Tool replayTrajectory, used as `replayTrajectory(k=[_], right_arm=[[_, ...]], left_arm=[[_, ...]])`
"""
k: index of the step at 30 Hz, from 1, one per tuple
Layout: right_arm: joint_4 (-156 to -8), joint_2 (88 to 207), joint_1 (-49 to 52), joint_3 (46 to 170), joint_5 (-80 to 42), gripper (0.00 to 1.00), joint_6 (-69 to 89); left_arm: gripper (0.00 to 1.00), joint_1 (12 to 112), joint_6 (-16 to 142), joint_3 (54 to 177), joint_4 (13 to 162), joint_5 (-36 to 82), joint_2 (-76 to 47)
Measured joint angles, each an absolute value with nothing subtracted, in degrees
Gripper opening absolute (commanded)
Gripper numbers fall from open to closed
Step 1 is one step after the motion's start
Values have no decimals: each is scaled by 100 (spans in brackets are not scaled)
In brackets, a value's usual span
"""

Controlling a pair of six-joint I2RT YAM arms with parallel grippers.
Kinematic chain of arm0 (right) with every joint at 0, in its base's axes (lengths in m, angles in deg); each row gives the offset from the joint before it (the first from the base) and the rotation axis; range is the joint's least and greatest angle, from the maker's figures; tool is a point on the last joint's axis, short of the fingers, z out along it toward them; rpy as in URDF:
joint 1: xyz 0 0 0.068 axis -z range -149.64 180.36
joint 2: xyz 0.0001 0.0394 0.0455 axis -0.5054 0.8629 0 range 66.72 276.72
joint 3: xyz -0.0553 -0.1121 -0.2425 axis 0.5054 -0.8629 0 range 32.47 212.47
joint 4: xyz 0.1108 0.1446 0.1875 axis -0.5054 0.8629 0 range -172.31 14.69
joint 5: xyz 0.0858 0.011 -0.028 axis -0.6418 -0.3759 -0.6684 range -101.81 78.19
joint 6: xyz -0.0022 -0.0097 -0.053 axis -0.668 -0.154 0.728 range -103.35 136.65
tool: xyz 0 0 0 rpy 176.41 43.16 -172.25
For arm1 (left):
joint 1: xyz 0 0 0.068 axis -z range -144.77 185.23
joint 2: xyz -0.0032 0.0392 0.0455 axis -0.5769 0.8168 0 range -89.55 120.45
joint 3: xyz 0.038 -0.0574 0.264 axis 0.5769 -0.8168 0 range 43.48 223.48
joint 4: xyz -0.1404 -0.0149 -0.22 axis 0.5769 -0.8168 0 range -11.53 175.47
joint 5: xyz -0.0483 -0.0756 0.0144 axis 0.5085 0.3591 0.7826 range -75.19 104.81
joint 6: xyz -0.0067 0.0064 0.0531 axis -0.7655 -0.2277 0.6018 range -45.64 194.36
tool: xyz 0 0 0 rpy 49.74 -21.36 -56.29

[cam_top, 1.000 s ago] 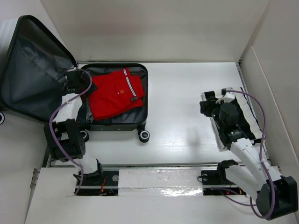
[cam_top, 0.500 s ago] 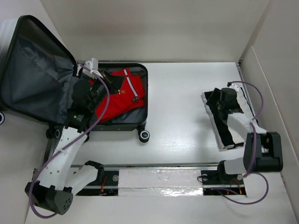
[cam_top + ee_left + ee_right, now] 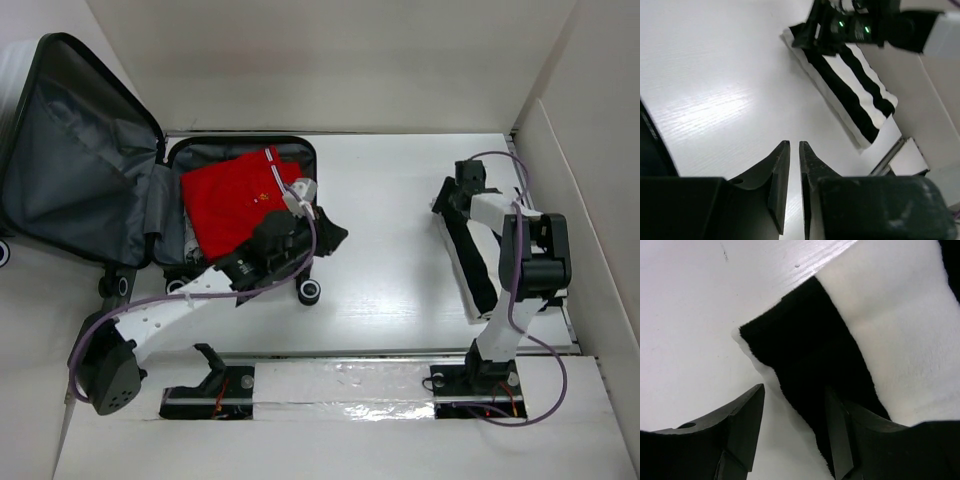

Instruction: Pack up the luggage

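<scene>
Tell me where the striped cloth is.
In the top view the striped cloth lies on the right of the table, well apart from the luggage, with the right hand at its far end.

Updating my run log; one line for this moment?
luggage open, red garment inside | left gripper shut, empty | right gripper open over striped cloth corner

The luggage (image 3: 80, 160) is laid open at the worktop's (image 3: 400, 200) left: black shell, grey-lined lid raised leftward, base flat, wheels (image 3: 311, 291) nearward.
</scene>
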State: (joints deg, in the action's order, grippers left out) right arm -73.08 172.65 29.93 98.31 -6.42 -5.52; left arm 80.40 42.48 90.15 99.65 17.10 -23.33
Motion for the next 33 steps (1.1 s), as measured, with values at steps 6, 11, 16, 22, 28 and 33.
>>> replayTrajectory(k=[6,11,16,22,28,33], right_arm=[[-6446,18008,2816,11001,-632,34,-358],[-5931,18354,2486,11637,-621,15,-362],[-5723,18714,2178,12203,-686,0,-454],[-6086,18793,1885,12231,-1418,0,-937],[-6938,19228,1557,12723,-2347,33,-1916],[-7454,19152,1382,13055,-2749,69,-2284]], left_arm=[[17,8576,4351,8657,10349,1255,-2429],[18,8547,4351,8419,10371,1111,-2451],[21,8547,4359,8207,10439,1104,-2582],[23,8547,4362,8145,10456,1085,-2624],[24,8547,4139,8130,10623,991,-2296],[43,8595,3940,8137,10743,978,-1669]])
